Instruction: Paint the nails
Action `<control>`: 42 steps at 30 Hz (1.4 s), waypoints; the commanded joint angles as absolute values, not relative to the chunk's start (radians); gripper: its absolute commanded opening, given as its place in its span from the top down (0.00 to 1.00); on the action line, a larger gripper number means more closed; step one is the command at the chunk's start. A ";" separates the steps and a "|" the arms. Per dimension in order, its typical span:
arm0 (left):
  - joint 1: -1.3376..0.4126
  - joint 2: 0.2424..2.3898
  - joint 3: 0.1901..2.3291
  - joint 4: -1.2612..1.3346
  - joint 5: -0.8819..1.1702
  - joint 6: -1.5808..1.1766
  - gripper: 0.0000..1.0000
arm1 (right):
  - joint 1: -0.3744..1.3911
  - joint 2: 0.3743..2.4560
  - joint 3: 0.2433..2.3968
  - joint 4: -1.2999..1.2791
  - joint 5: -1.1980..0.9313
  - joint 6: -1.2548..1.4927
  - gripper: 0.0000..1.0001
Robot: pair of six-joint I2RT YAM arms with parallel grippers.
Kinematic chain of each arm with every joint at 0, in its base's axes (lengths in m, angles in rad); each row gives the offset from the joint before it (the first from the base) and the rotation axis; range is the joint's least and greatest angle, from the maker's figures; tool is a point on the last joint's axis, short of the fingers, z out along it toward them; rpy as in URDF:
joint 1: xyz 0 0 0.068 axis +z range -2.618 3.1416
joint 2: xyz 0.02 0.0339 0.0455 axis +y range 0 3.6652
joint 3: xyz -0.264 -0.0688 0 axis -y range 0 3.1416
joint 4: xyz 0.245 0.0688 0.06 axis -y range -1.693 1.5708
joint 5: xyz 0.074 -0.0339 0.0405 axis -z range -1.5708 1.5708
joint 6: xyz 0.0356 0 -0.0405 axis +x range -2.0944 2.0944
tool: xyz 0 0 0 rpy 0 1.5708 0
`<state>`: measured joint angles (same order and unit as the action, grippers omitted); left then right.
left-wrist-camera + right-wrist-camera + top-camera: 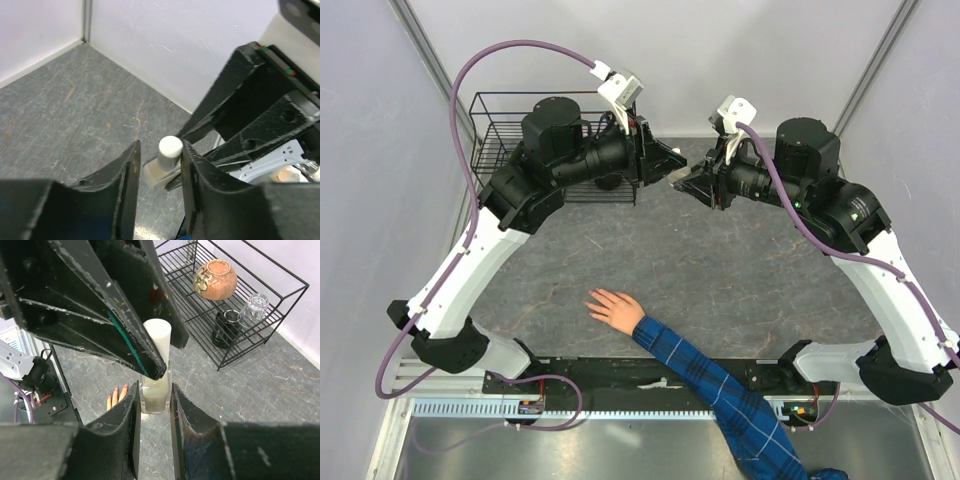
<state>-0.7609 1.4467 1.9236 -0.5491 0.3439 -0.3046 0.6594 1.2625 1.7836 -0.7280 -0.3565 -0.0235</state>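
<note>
Grey marbled tabletop [720, 280], top view: left gripper [670, 172] and right gripper [692, 184] meet at far centre, bare hand [616, 309] flat near the bases, nails [592, 298] well apart from both; left wrist: jaws part-open, straddling white cap [170, 146]; right wrist: jaws clamped on clear bottle [155, 399].

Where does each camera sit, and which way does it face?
Top external: above, behind the bases, facing down at the table; left arm, right arm, the person's hand.
Left wrist: on its arm, facing the bottle's white cap; left claw astride it.
Right wrist: on its arm, facing the wire rack; right claw grips bottle.
Both wrist views share the cap.
</note>
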 commanded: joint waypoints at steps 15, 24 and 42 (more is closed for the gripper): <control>-0.626 1.489 1.597 0.864 1.522 -1.235 0.98 | 0.664 1.201 1.700 -0.381 -1.025 0.222 1.00; -0.488 1.424 1.612 0.498 1.409 -0.927 0.54 | 0.663 1.174 1.681 -0.432 -0.956 0.181 1.00; -0.701 1.275 1.747 -0.337 0.390 -0.281 0.42 | 0.664 1.233 1.821 -0.718 -0.295 -0.044 1.00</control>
